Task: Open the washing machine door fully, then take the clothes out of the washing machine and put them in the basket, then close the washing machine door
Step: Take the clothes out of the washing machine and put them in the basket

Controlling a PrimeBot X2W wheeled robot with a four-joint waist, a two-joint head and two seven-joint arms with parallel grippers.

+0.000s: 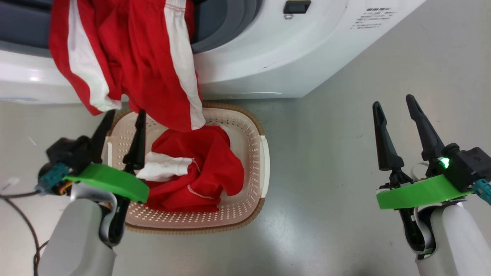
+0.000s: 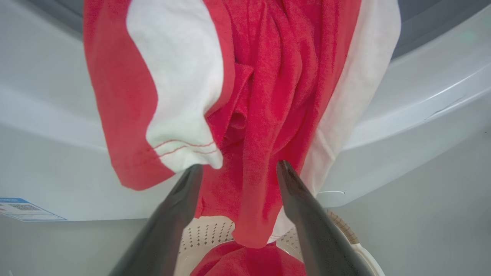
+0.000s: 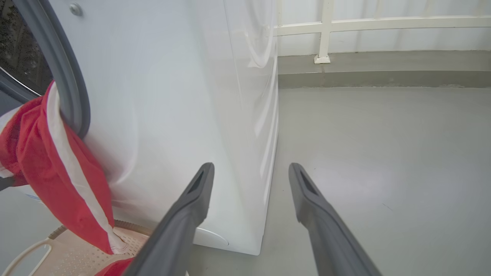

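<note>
The left gripper (image 1: 126,112) and right gripper (image 1: 393,100) each carry two long, tapering, matt dark fingers (image 3: 191,207) with a recessed slot near the tip. Behind them sit bright green collars (image 1: 418,193), black housings (image 1: 470,165) and teal connectors (image 1: 51,176) — a green light (image 1: 445,163) glows on the right one. The forearms (image 1: 76,237) are pale grey, and a thin brown cable (image 1: 32,234) hangs by the left.

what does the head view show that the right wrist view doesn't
Head view, not the right wrist view: the left claw, open at the basket, plus a door latch socket and printed label on the washing machine. Right wrist view, not the head view: a white railing along the far wall. Both: the red clothes hanging from the opening over the basket, the open right claw and the grey floor.
</note>
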